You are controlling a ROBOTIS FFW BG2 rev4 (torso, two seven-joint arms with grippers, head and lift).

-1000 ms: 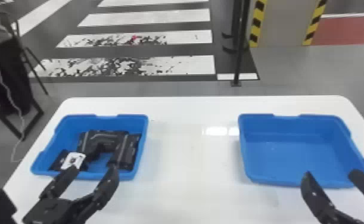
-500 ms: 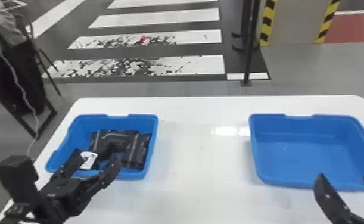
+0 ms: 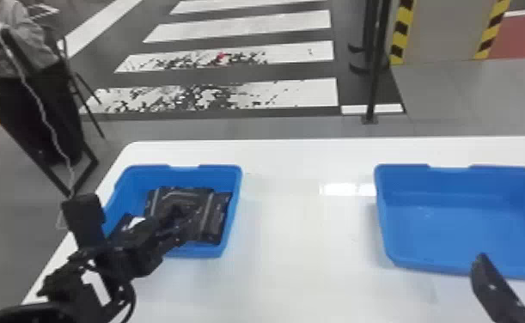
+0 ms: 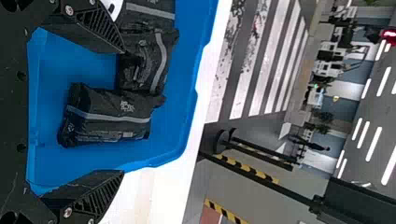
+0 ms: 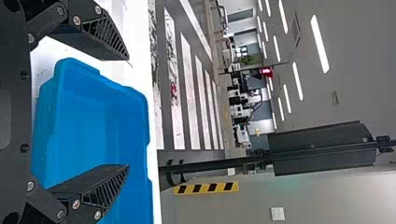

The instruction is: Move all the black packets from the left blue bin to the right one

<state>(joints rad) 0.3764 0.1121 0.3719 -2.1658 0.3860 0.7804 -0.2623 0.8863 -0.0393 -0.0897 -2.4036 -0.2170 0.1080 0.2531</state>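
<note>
Several black packets (image 3: 214,219) lie in the left blue bin (image 3: 233,202), one with a white patch (image 3: 136,221) at its near left. My left gripper (image 3: 179,225) is over this bin, close to the packets. In the left wrist view, the left gripper (image 4: 123,112) is open, with a grey-striped packet (image 4: 109,116) in line with the space between its fingers and two more beside it. The bare floor of the right blue bin (image 3: 446,223) shows. At that bin's near edge, my right gripper (image 3: 517,260) stands open; the right wrist view has the gripper (image 5: 128,112) holding nothing.
Both bins stand on a white table (image 3: 300,240) with a wide stretch of tabletop between them. Beyond its far edge stands a thin black post (image 3: 377,64). A chair (image 3: 38,111) and a seated person are behind the table at the left.
My left gripper has moved forward and in over the left bin. The head view has swung a little left, shifting the table and bins rightward in it. My right gripper remains open.
</note>
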